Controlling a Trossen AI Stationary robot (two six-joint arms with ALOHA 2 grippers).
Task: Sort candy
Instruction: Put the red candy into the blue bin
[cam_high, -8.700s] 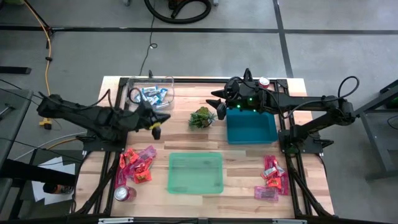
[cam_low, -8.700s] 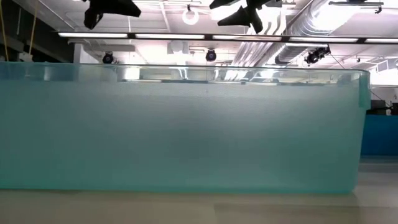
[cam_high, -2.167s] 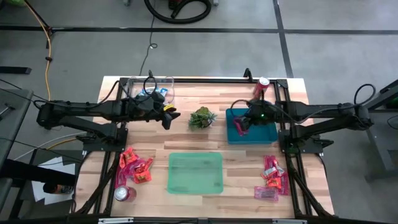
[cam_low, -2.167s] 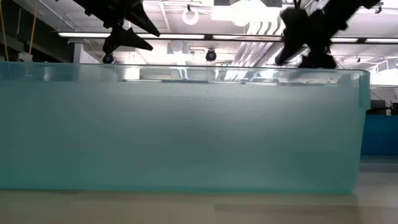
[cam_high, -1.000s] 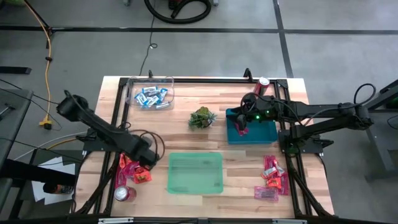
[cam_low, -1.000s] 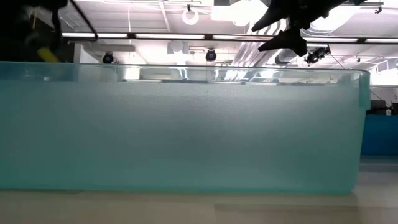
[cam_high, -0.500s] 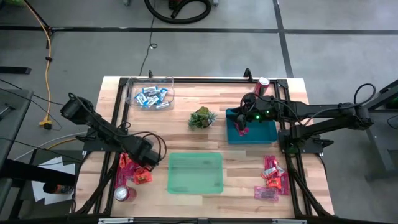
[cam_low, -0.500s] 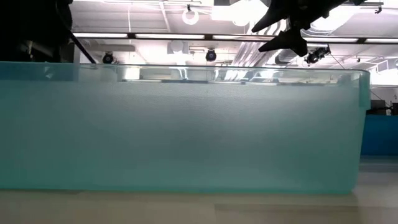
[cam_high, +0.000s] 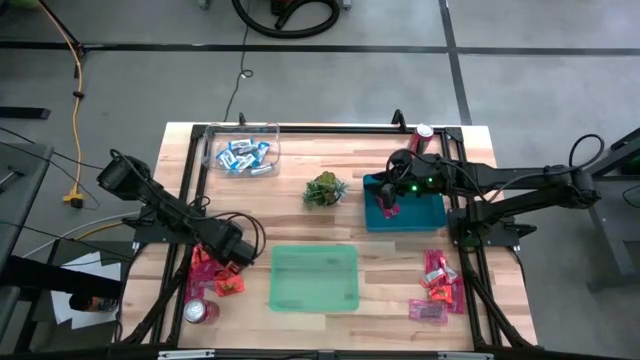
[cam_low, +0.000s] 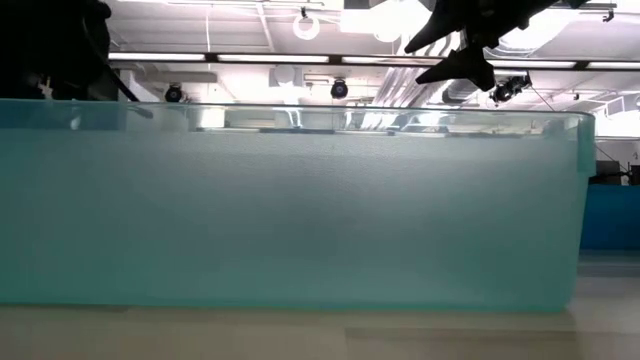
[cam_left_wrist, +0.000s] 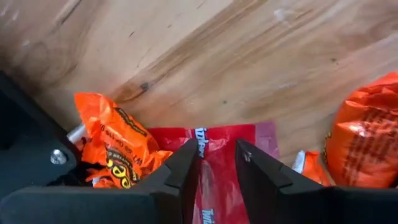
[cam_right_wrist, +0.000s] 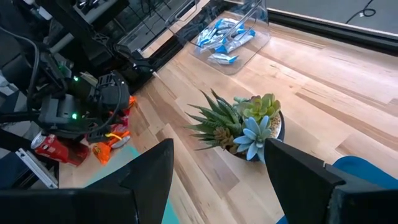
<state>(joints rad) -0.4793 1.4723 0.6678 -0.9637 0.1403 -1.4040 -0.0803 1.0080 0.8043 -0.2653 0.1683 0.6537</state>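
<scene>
Left hand (cam_left_wrist: 216, 163) is down in the near-left pile of wrapped candy on the wooden bench (cam_high: 300, 225), its fingers closing on a flat red wrapper (cam_left_wrist: 217, 149) beside crumpled orange ones (cam_left_wrist: 115, 146). Right hand (cam_high: 388, 205) hangs released over the blue plastic bin (cam_high: 425, 212).

The high view looks straight down on the whole wooden table (cam_high: 300, 215), taking in both arms. The low view sits at table-top height, pressed so near the green bin (cam_low: 300, 200) that its wall fills most of the frame, ceiling lights above. The left wrist view looks down from very near past the left gripper (cam_left_wrist: 216, 163) at a red candy wrapper (cam_left_wrist: 217, 155) between its fingertips. The right wrist view faces across the table from farther off, sharing the succulent plant (cam_right_wrist: 239, 127) and clear bin (cam_right_wrist: 230, 34) with the high view.
</scene>
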